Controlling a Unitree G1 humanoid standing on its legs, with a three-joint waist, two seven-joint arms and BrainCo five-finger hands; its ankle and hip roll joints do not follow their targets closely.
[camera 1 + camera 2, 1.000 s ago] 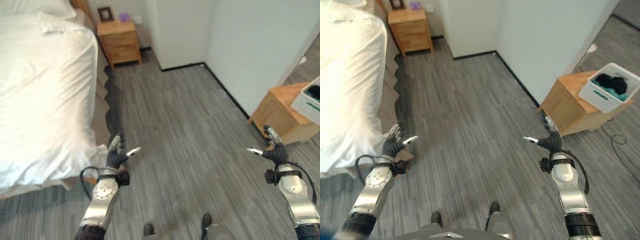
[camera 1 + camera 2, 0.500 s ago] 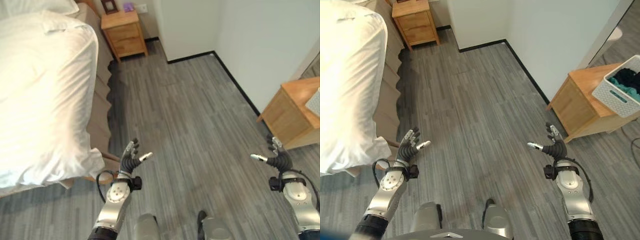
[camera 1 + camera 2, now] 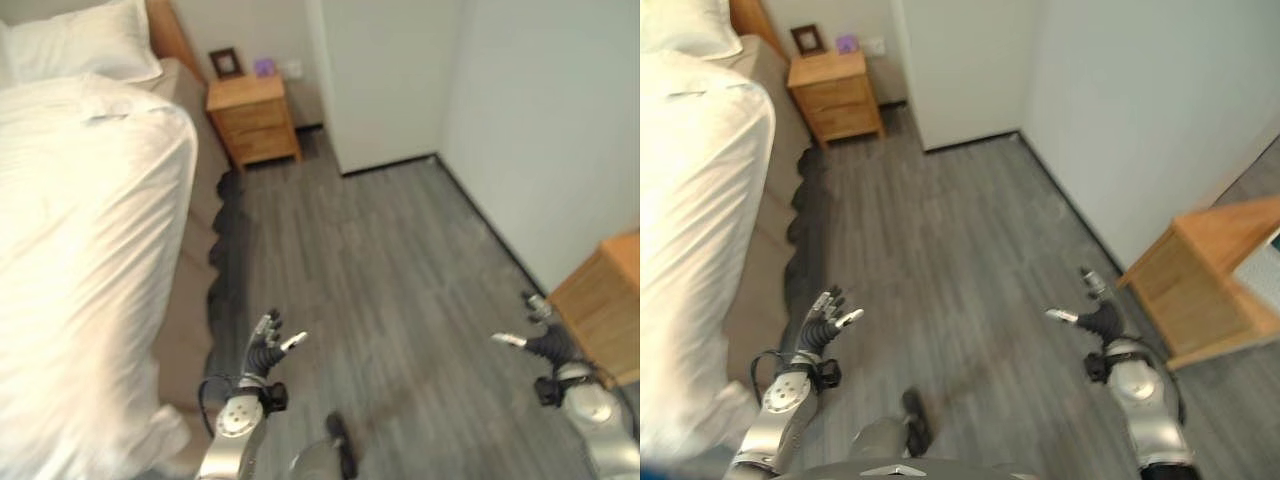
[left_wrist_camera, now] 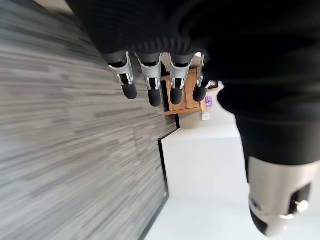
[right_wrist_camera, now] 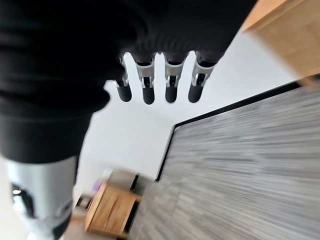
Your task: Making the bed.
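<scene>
Silver, dark-tipped fingers of the left robot hand (image 3: 262, 348) are spread and relaxed, holding nothing, with the thumb set apart; the hand is raised over the grey plank floor (image 3: 400, 270) just beside the bed's near side. The right robot hand (image 3: 1100, 320) is likewise open and empty, held at about the same height but well apart from the bed, near a wooden cabinet (image 3: 1210, 285) against the right-hand wall. In each wrist view the fingers hang straight in a row with only floor, wall and wooden furniture past them, which confirms that neither hand has hold of any cloth.

The task's thing, the bed (image 3: 195, 210), lies along the robot's left. A white duvet (image 3: 80, 250) covers it and drapes over the near edge at the foot end, while a strip of tan mattress side shows beside it further up. A white pillow (image 3: 85, 40) rests at the head, next to a wooden nightstand (image 3: 252, 118) carrying a small picture frame (image 3: 227, 63).

The raised, open posture probably serves as a ready stance for approach: the hands are free to take the duvet's edge once the robot stands closer. By this reading, straightening has not yet begun at this moment. The left hand, being nearer, seems better placed for a first grasp.
</scene>
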